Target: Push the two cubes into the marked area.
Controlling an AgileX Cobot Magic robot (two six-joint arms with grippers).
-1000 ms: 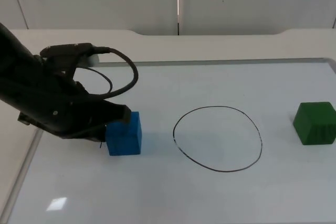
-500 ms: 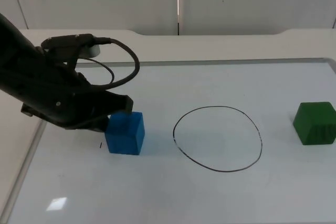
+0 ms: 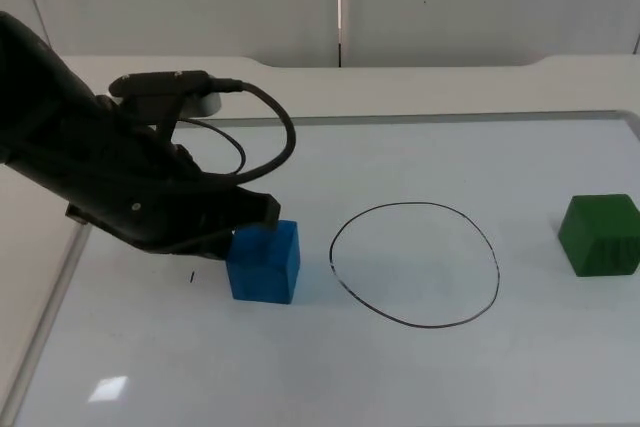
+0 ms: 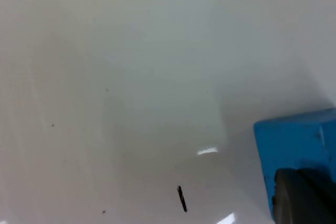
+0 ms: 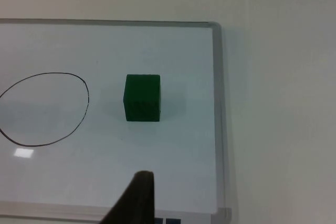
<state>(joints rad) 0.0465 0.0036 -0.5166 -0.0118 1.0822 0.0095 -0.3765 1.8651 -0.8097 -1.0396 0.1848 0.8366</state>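
Left claw point(image 3: 250, 219) is pressing against the left face of the blue cube point(image 3: 265, 263), low over the tabletop point(image 3: 420, 377). This claw is clenched; the arm's bulk is covering it in the top view, and in the left wrist view one black fingertip point(image 4: 302, 195) is sitting against the blue cube point(image 4: 296, 140).

Blue cube is resting on the whiteboard surface point(image 3: 560, 347), just left of the drawn circle point(image 3: 414, 264), outside the line and not touching it. It is sitting nearly square to the board, one face pointing toward the near edge. A short black pen mark point(image 3: 191, 276) is lying on the board to the cube's left; it is also showing in the left wrist view point(image 4: 181, 199).

Green cube point(image 3: 600, 235) is standing well to the right of the circle, outside it, near the board's right edge. In the right wrist view the green cube point(image 5: 142, 97) is sitting between the circle point(image 5: 44, 108) and the board's metal frame point(image 5: 219, 119).

Right claw point(image 5: 137, 195) is waiting, hanging above the near right part of the board, well apart from the green cube. One dark fingertip is in sight; I cannot tell its state.
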